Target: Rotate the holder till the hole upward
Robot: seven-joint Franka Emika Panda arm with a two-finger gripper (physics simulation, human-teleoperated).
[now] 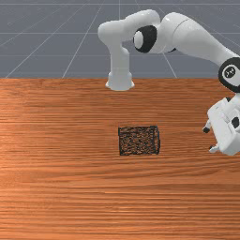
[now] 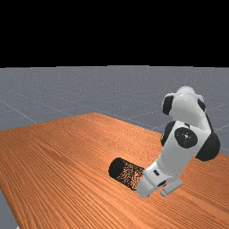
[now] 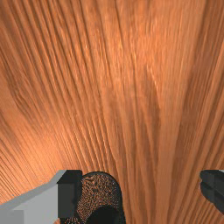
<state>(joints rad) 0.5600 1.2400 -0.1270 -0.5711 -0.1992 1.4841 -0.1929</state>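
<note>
The black mesh holder [image 1: 138, 140] lies on its side on the table, its long axis running left to right in the front view. My gripper [image 1: 209, 139] is open and tilted, its fingers pointing at the holder from the front view's right, with a gap between. In the far view the holder [image 2: 126, 173] has a dark round end toward the far view's left, and the hand covers part of its other end. In the wrist view the open gripper [image 3: 141, 188] has the holder [image 3: 99, 192] showing beside one finger, with a dark round patch in its mesh.
The wooden table [image 1: 61, 187] extends around the holder on all sides. The arm's base [image 1: 120, 82] stands at the table's back edge in the front view, and the arm arches over toward the front view's right.
</note>
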